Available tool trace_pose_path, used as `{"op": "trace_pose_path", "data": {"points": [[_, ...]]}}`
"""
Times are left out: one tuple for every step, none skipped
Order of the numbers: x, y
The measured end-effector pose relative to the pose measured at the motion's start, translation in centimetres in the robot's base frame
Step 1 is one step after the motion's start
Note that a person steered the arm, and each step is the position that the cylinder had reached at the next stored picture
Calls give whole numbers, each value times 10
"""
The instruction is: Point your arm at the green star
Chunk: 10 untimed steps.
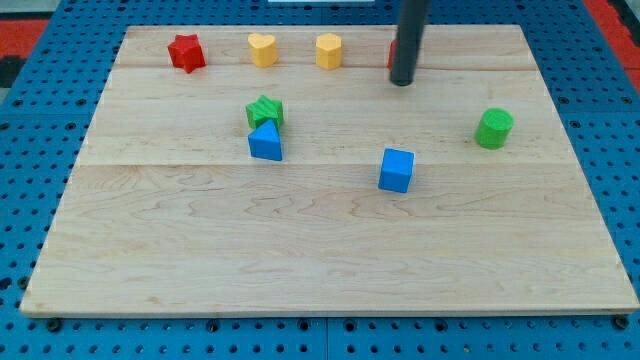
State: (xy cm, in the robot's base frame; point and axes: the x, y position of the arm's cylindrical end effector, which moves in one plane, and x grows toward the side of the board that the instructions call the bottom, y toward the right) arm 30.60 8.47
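The green star (pixel 265 110) lies on the wooden board (pixel 200 240), left of centre in the upper half, touching the blue triangle (pixel 265 142) just below it. My tip (pixel 402 80) is near the view's top, right of centre, well to the right of the green star and apart from it. The rod hides most of a red block (pixel 393 55) behind it.
A red star (pixel 186 52), a yellow heart (pixel 262 49) and a yellow hexagon-like block (pixel 329 50) stand in a row along the top edge. A blue cube (pixel 396 170) is near the middle and a green cylinder (pixel 493 128) at the right.
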Motion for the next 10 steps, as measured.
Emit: {"op": "trace_pose_path", "data": {"points": [[-19,24],[-24,21],[-23,-9],[-22,-93],[-12,-167],[1,-228],[21,-225],[23,-225],[23,-223],[23,-221]]}}
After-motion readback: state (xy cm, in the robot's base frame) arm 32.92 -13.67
